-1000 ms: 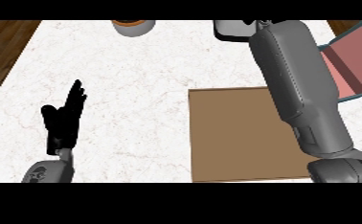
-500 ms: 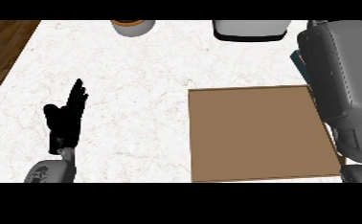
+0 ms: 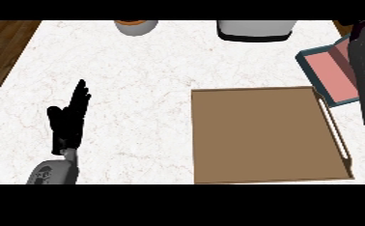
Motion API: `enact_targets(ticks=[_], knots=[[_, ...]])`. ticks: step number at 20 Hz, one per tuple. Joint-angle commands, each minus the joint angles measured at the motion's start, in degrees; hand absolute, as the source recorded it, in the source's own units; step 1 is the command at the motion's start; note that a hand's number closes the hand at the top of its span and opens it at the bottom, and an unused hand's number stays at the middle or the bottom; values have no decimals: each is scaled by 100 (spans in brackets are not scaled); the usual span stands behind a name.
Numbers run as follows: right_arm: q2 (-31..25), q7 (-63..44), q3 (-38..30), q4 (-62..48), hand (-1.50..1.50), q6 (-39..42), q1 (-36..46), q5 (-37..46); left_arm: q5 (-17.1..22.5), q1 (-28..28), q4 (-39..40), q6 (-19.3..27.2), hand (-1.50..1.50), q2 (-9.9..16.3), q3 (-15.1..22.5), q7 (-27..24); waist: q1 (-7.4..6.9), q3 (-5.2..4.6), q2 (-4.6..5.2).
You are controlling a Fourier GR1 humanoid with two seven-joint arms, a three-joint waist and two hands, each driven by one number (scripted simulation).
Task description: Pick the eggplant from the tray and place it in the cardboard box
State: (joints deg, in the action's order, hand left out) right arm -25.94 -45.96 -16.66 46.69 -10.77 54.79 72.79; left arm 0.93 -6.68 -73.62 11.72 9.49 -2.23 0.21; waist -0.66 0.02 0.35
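Head view, one frame. The white marbled counter point(image 3: 143, 75) fills the view.

The tray is our landmark. It is a wide, shallow brown tray, open at the top, with nothing in it that we can see.

The cardboard box has a teal rim and a pink floor. It sits just beyond the tray's far right corner, tilted against the tray's edges and cut off by the view's right edge. The part we see is bare.

A grey container point(image 3: 257, 29) stands beyond the tray's far edge, well apart from it.

Eggplant: a dark purple bit of it shows at the upper right edge, in the right hand. The rest is not in view, so its long axis is unknown.

A dark grey strip point(image 3: 358, 51) crosses the box at the right edge. We judge it to be part of the right arm. The right robot hand itself is only partly in view, so we cannot tell how its fingers stand, but it holds the eggplant.

The left robot hand point(image 3: 68, 121) is well to the left of the tray, near its near edge. It is resting with fingers straight and pointing away, and it holds nothing.

A small round vessel with an orange-brown top point(image 3: 135, 26) stands beyond the tray and to its left.

Judgement: the box lies on the tray's right, so the right arm is the nearer one. The coming move should set the eggplant down in the pink-floored box at the right.
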Motion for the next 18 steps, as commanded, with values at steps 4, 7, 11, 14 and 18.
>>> enact_targets(ticks=[4,7,11,14,18], knots=[[-670,958,-416,-1597,150,-944,-76,-146,6,145,-5,-109,0,-39,13,-149,-112,4,43],[-809,981,-808,-1949,150,-1440,-82,-407,-103,198,-239,54,0,-116,104,42,-152,10,54],[-1018,1472,-1299,-2508,-150,-1341,-50,-987,-24,42,-112,-87,0,-73,53,39,-153,13,68],[-1012,2391,-1651,-2602,-150,-1721,-353,-1489,-63,172,-281,30,0,-201,119,71,-152,19,59],[-870,3278,-2078,-2478,-150,-2196,-318,-2069,-62,132,-369,-68,0,-63,86,76,-196,28,72]])
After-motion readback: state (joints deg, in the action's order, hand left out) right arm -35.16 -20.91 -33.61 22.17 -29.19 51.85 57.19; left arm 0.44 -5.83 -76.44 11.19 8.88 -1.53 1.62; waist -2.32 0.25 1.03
